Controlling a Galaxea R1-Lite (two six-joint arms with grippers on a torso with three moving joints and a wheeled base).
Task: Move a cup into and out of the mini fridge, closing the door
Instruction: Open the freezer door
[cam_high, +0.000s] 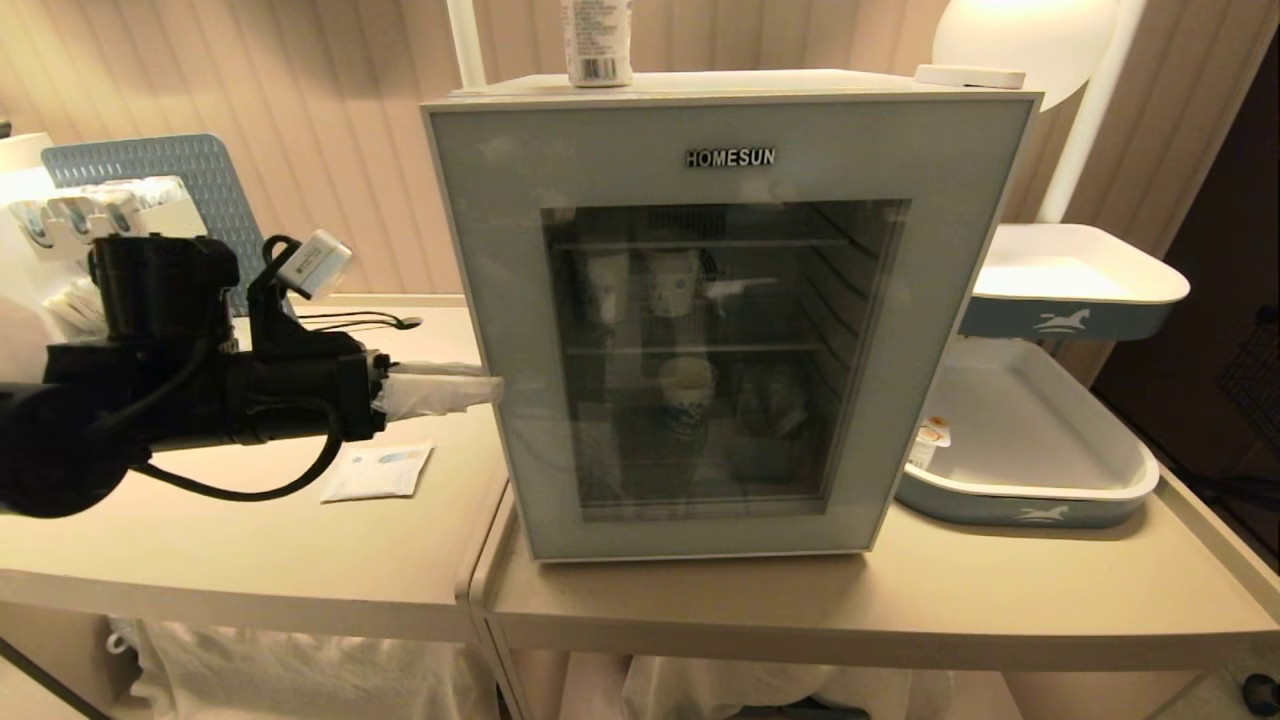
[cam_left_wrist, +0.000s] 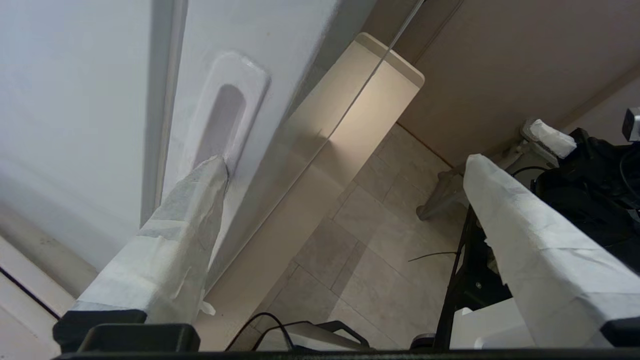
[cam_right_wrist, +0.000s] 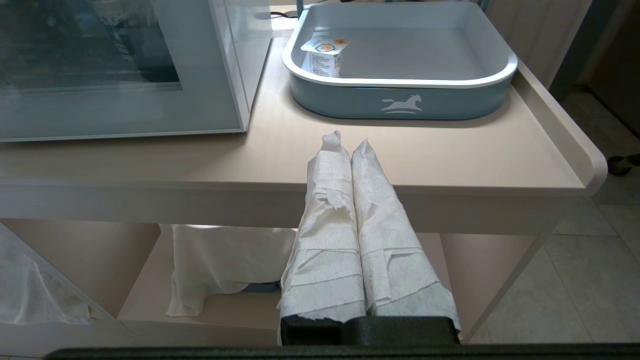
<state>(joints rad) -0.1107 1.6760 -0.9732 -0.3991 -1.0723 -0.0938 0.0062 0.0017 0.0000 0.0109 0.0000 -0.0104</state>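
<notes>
Looks like door-opening time: the mini fridge (cam_high: 730, 310) sits shut on the surface (cam_high: 850, 590), cup (cam_high: 687, 390) inside. The left end effector (cam_left_wrist: 345, 165), spread wide, has one fingertip (cam_left_wrist: 212, 172) in the handle recess (cam_left_wrist: 222, 117). Next it should hook and pull. Right end effector (cam_right_wrist: 345, 145) is pinched closed, idle.

A staged home-style pantry corner, set up for a robot

We see beige panelled walls and a pale tiled floor (cam_left_wrist: 350, 240), with light wooden tables (cam_high: 300, 560) pushed side by side. On them we find household things: a white mini fridge (cam_high: 730, 310) with cups on its wire shelves, blue trays with a horse emblem (cam_high: 1030, 470) holding a small yoghurt pot (cam_right_wrist: 325, 55), a sachet (cam_high: 378, 472), and a blue perforated rack (cam_high: 170, 170). We also see white cloth bundled on the shelf under the tables (cam_right_wrist: 220, 265).
</notes>
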